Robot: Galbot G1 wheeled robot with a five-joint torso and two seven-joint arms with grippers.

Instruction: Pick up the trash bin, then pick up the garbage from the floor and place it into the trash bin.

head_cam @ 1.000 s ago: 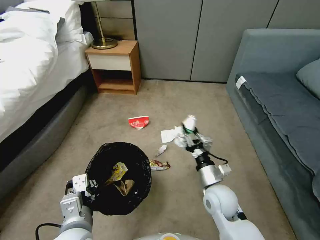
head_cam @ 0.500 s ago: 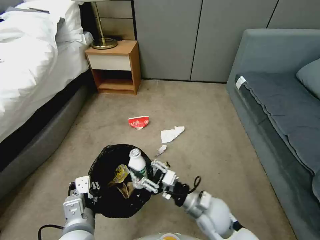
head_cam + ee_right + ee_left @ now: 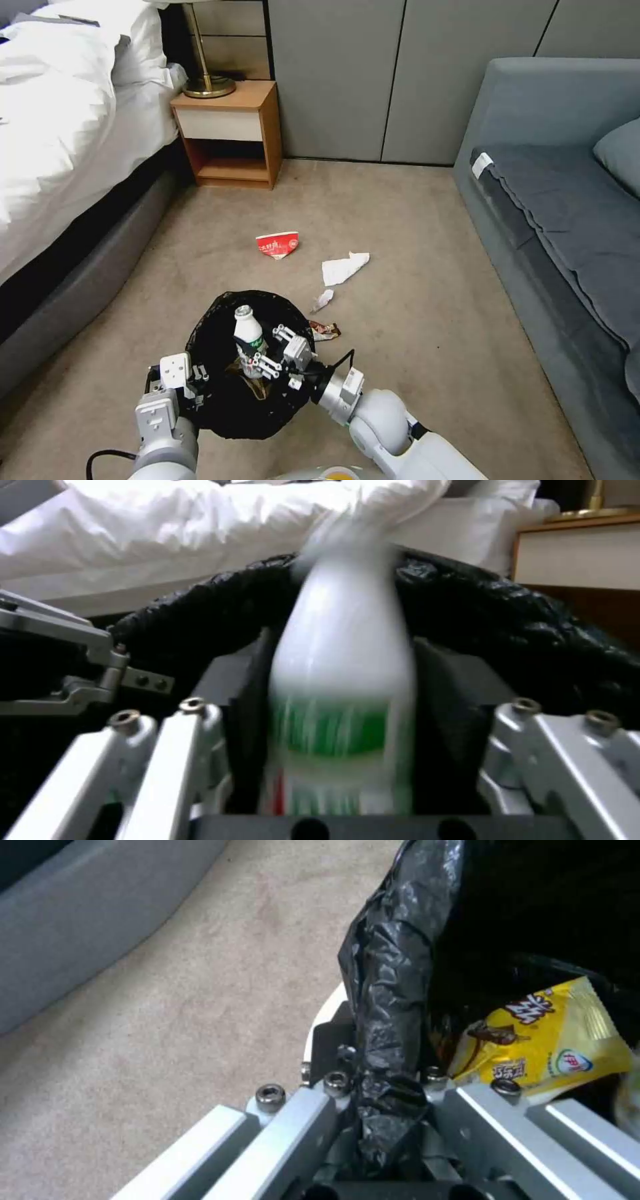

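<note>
The trash bin [image 3: 220, 407], lined with a crinkly black bag, hangs just above the carpet. My left gripper [image 3: 195, 381] is shut on its left rim, and the left wrist view shows the liner [image 3: 393, 965] pinched between the fingers. My right gripper [image 3: 272, 352] reaches over the bin's mouth, opening around a white bottle [image 3: 247, 333] with a green label, upright. That bottle [image 3: 343, 680] looks blurred between the pads. A yellow wrapper [image 3: 540, 1040] lies inside the bin. On the floor lie a red-white cup [image 3: 277, 244], a white tissue [image 3: 343, 268], a small crumpled scrap [image 3: 323, 300] and a brown wrapper [image 3: 325, 330].
A bed [image 3: 60, 133] runs along the left, with a wooden nightstand [image 3: 230, 130] and a brass lamp base [image 3: 208, 85] beyond it. A grey sofa [image 3: 567, 220] lines the right side. Open carpet lies between them.
My right gripper swung the bottle from above the tissue back and left to over the bin, then farther in over its mouth. The bin and left gripper shifted slightly right.
</note>
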